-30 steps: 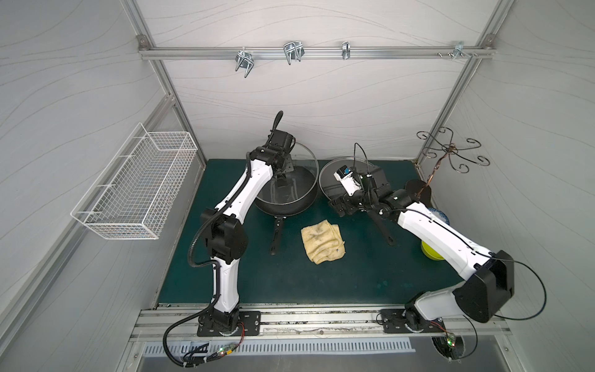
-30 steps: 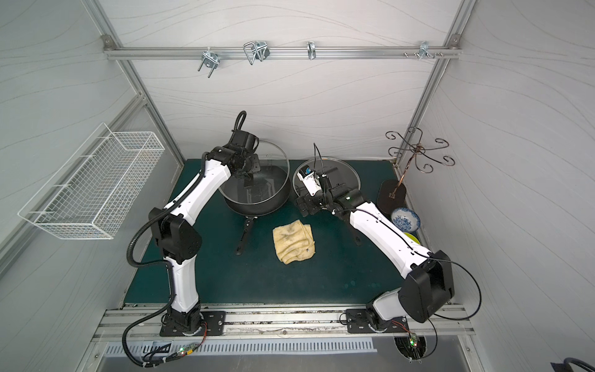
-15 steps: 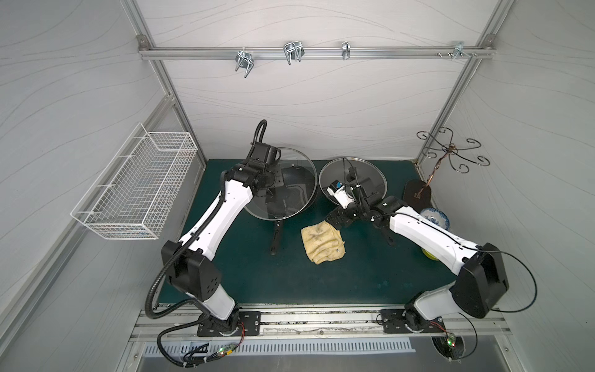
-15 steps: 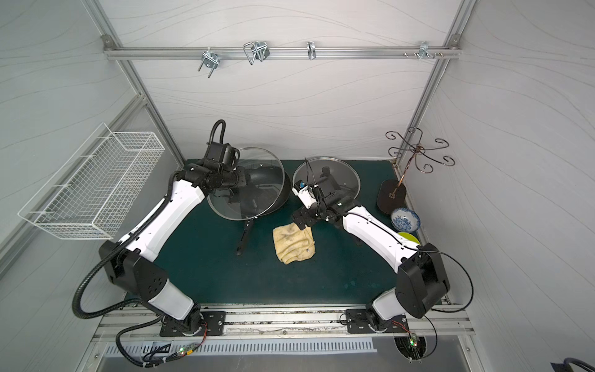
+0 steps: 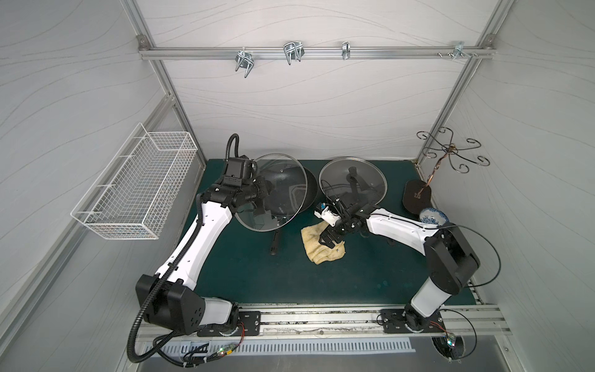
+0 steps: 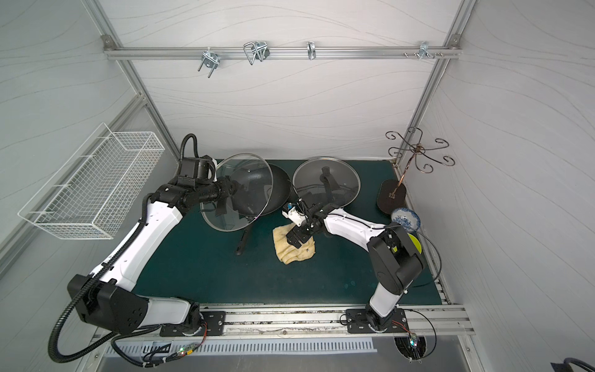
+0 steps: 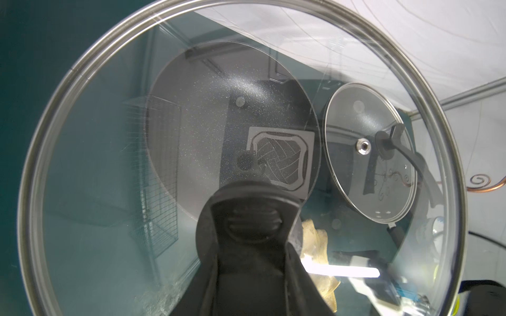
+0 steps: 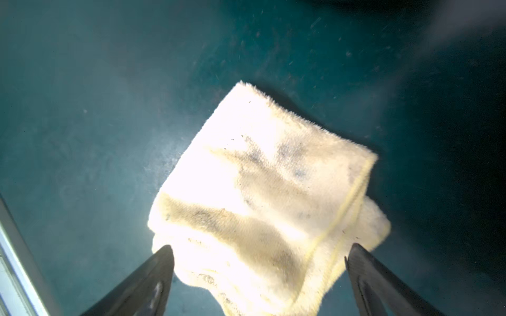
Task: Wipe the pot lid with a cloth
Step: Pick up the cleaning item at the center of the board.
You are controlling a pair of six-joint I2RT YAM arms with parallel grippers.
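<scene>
My left gripper [image 5: 262,193] [image 6: 236,190] is shut on the black handle [image 7: 250,219] of the glass pot lid [image 5: 286,206] [image 6: 257,199]. It holds the lid up on edge, tilted, in front of the black pan. The pale yellow cloth [image 5: 323,249] [image 6: 294,254] [image 8: 262,191] lies folded on the green mat, grey stains on top. Seen through the glass, the cloth [image 7: 317,240] also shows in the left wrist view. My right gripper [image 5: 326,241] [image 6: 293,241] [image 8: 258,251] hangs open just over the cloth. Its fingers straddle the near edge.
The black pan [image 5: 309,190] stands behind the held lid, its handle [image 5: 276,241] pointing forward beside the cloth. A second glass lid [image 5: 352,180] covers another pan at the back. A wire basket [image 5: 135,190] hangs on the left wall. A hook stand [image 5: 444,151] and a patterned bowl [image 5: 433,215] stand at the right.
My left arm has lifted the lid off the black pan, swung it leftward and tilted it on edge. My right gripper has moved from the second lid down over the cloth.
</scene>
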